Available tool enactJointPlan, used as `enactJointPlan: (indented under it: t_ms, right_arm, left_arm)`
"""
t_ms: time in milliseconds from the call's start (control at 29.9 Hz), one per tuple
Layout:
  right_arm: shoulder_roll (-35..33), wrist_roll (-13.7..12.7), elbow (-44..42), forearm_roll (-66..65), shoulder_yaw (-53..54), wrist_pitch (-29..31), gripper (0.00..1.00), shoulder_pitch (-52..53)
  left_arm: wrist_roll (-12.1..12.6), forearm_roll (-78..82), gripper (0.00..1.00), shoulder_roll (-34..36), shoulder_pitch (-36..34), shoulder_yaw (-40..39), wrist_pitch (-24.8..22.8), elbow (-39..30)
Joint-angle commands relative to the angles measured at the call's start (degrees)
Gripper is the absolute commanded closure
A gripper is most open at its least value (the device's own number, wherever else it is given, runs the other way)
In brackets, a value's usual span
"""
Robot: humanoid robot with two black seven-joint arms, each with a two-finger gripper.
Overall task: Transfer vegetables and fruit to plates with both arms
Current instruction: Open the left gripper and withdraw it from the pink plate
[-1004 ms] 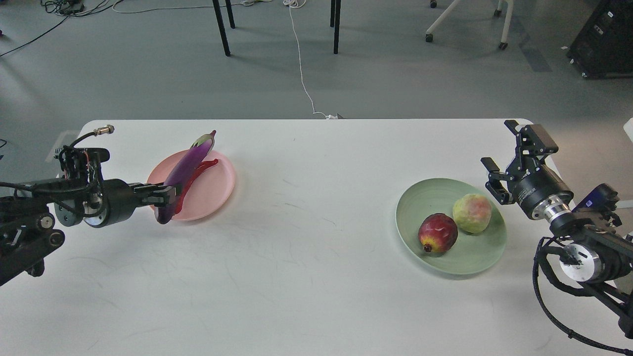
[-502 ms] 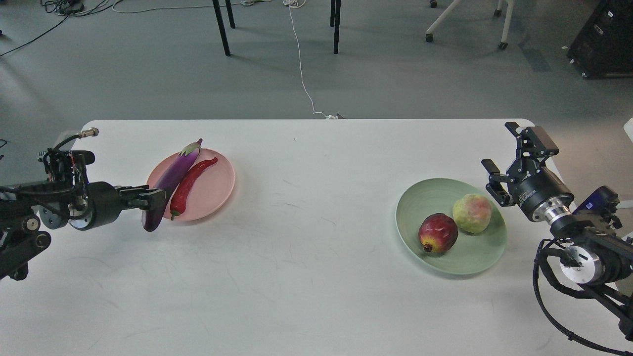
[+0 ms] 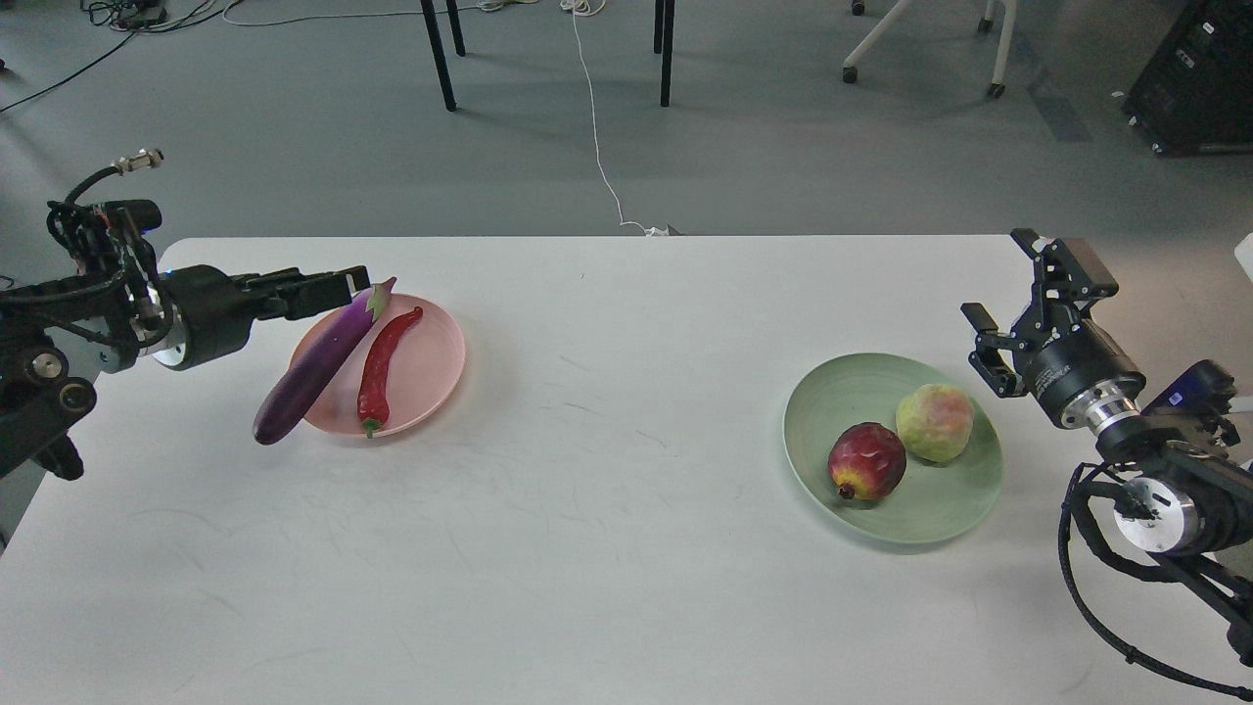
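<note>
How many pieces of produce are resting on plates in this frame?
4. The eggplant and red chili pepper lie on the pink plate, the eggplant overhanging its near-left rim. The pomegranate and yellow-green fruit sit on the green plate. Nothing seems hidden.

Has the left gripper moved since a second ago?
Yes. The left gripper has let go of the eggplant and risen from the pink plate's near-left rim to its far-left rim. The eggplant now rests across that plate's left edge.
</note>
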Motion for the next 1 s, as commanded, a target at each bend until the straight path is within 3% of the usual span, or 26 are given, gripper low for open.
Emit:
enactJointPlan:
  t_ms: [0,134,268,468,636,803,970]
  right_arm:
    - [0.3,0.0,0.1,0.0,0.7,-0.1,0.01,-0.1]
    - [0.4,0.0,0.4,0.4,0.7,-1.1,0.01,0.2]
    - [0.9,0.0,0.3,0.4,0.1,-1.2,0.01,0.6]
    - [0.9,0.0,0.4,0.9,0.3,2.0,0.01,0.6]
    - [0.5,0.0,0.3,3.5,0.7,11.8,0.01,0.4]
    - [0.7,0.0,0.1,4.2,0.7,12.8,0.01,0.3]
    - [1.0,0.0,0.8,4.3,1.1,13.2,0.01,0.4]
  left_arm:
    - [0.0,-15.7,0.02,-5.1,0.7,-2.3,3.3,-1.1]
    - [-0.4,-29.5,0.02,-11.0,3.3,-3.0,10.7,-1.5]
    - [-0.6,-34.5,0.02,-18.2,8.0,-8.7,13.5,-1.5]
    - [-0.3,-34.6,0.02,-26.6,18.5,-21.4,12.4,-1.2]
    - [-0.1,-35.6,0.02,-30.0,23.1,-28.5,10.5,-1.2]
    - [0.2,-39.2,0.02,-30.2,25.5,-31.7,4.8,-0.9]
    - [-0.4,-39.2,0.02,-29.7,27.2,-31.9,4.3,-1.0]
